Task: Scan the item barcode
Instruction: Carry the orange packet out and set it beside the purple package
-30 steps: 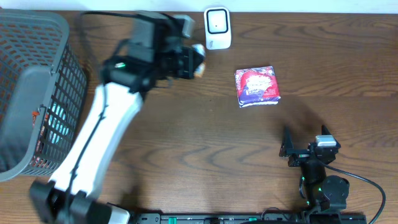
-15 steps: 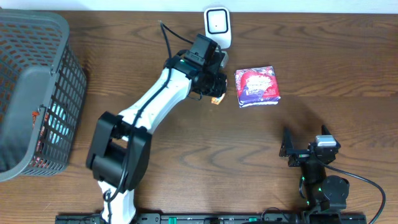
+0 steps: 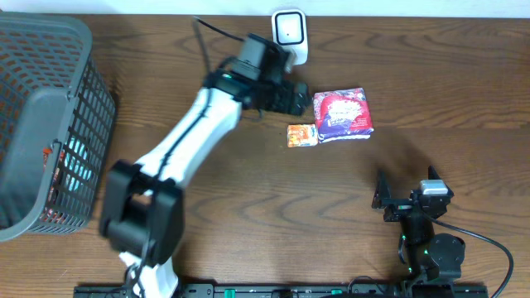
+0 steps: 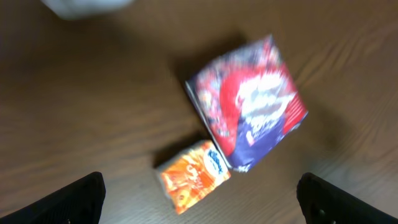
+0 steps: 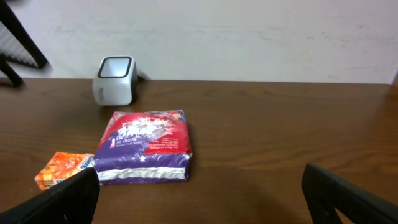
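The small orange packet [image 3: 301, 135] lies flat on the table, touching the left edge of the purple and red packet [image 3: 343, 114]. My left gripper [image 3: 295, 98] hovers open just above and behind it, holding nothing. In the left wrist view the orange packet [image 4: 193, 175] sits between my spread fingers [image 4: 81, 198], apart from both, with the purple packet [image 4: 249, 102] beyond. The white scanner [image 3: 290, 36] stands at the table's back edge. My right gripper [image 3: 410, 199] rests open near the front, facing the scanner [image 5: 115, 79], the purple packet [image 5: 146, 146] and the orange packet [image 5: 62, 169].
A grey mesh basket [image 3: 91, 108] with several items inside stands at the far left. The left arm stretches diagonally from the front left toward the scanner. A white wall backs the table.
The left arm swung right from beside the scanner with the orange packet, opened its jaws and let it go. The packet now lies beside the purple packet. The right arm stayed still.
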### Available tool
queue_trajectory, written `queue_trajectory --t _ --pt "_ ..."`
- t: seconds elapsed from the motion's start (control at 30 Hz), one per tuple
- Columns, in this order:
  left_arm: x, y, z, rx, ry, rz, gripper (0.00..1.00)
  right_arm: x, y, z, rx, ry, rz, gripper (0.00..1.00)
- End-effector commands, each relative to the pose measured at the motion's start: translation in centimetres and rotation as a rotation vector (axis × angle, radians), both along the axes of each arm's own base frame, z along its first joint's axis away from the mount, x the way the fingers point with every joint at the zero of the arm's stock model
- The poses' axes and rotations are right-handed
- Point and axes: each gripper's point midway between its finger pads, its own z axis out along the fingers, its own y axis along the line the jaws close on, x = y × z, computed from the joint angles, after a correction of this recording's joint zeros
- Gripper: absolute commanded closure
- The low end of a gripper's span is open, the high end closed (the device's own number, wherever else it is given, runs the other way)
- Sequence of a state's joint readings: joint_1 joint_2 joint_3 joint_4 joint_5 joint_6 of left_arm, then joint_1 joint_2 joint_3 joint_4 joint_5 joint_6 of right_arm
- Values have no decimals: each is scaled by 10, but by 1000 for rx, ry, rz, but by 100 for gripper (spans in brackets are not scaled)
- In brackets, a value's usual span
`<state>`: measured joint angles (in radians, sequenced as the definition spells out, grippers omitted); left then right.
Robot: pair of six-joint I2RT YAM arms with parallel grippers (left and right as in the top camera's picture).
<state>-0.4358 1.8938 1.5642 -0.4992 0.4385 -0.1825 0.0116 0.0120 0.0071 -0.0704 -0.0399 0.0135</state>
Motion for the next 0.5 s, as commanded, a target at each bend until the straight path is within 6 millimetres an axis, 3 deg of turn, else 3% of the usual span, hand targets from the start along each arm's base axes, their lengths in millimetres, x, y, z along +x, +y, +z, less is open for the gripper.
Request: queue_trajectory --t 0.0,0.17,0.27,0.47 --pt "14 41 77 -54 -158 88 2 0 0 0 -11 -2 2 1" --pt "13 116 145 -81 -281 238 2 0 0 0 -11 -2 2 1" --pt "8 178 186 -86 -380 371 2 0 0 0 -11 -2 2 1" --pt "-18 293 240 -47 -526 642 3 0 0 0 -11 -2 2 1"
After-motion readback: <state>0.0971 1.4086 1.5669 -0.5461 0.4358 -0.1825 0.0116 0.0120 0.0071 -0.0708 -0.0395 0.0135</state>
